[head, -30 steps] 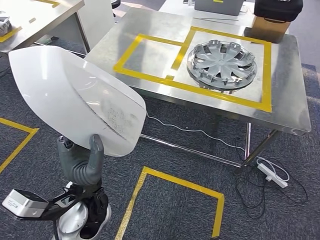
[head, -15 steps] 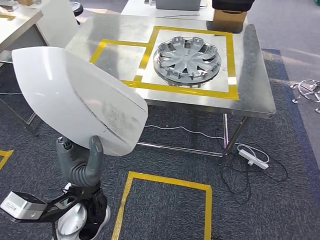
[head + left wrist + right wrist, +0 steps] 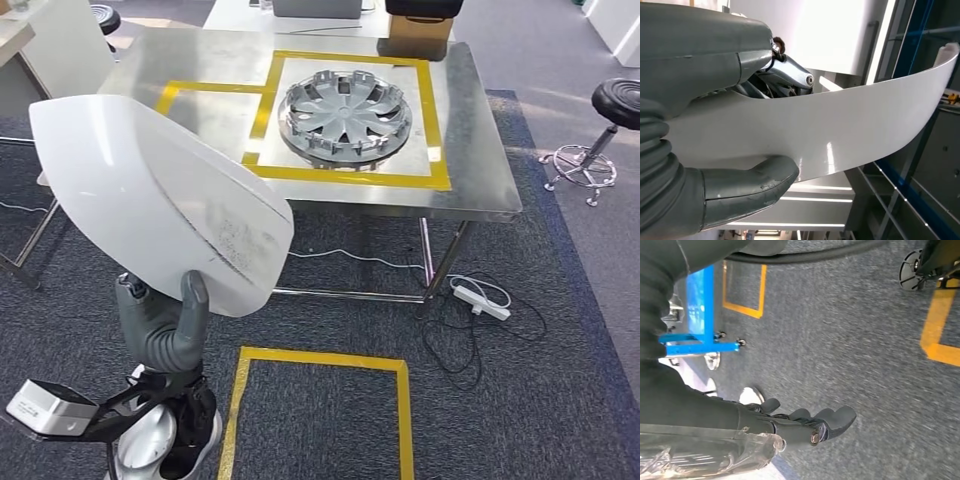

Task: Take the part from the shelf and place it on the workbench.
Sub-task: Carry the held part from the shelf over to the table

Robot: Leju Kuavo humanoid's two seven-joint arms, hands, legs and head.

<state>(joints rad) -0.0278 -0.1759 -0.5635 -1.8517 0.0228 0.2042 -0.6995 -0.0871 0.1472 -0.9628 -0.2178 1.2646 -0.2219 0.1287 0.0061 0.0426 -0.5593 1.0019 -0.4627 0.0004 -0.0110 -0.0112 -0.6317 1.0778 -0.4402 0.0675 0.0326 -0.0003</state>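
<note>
- Head view: my left hand (image 3: 162,325) grips the white part (image 3: 158,200) by its lower edge, thumb up against the near face; the part stands out in front of me at about 10 o'clock, over the carpet and well apart from the bench (image 3: 483,170).
- In the left wrist view my thumb (image 3: 753,187) presses one face of the part (image 3: 851,130) and the darker fingers clamp the other, so it is pinched near one end with most of it hanging free. I judge that leverage the main risk: I should keep the wrist steady and avoid quick swings.
- My right hand (image 3: 817,422) hangs over the carpet, holding nothing, fingers loosely curled and a little apart.
- The hubcap (image 3: 343,110) fills the taped square at 12 o'clock; the square at 11 o'clock looks free, so I would aim there.
- I would close in, clear the bench edge, lower flat, then let go.
</note>
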